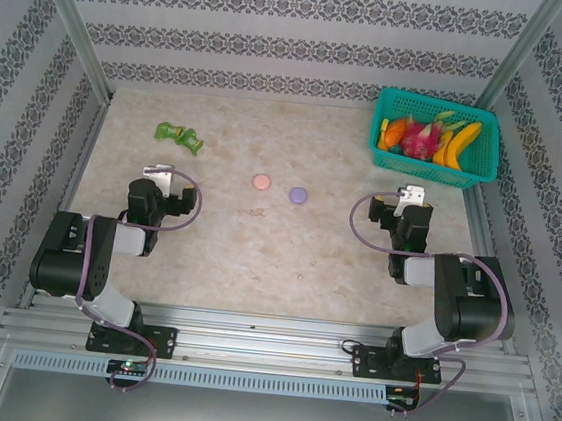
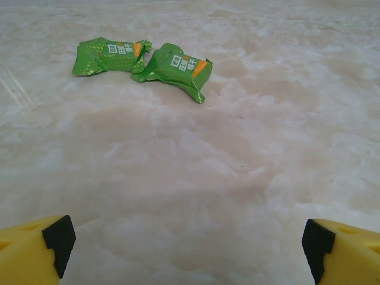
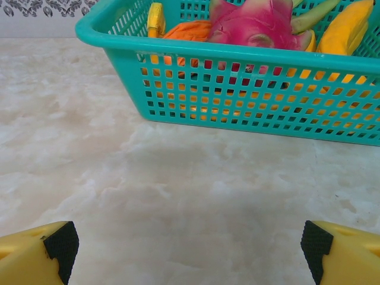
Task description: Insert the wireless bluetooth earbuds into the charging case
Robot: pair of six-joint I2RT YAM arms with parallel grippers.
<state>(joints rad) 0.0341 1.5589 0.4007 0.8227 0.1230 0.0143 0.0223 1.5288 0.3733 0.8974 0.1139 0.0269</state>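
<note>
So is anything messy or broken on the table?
Nothing looks spilled or broken. The green snack packets are crumpled and lie crooked at the table's far left. The fruit sits inside the basket. The pink case and purple case lie apart mid-table.

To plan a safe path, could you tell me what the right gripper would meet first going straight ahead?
Probably the near wall of the teal basket, though the depth is hard to judge.

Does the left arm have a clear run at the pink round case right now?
Probably yes. The left gripper is open, and the pink round case lies on bare table to its right, nothing between them.
</note>
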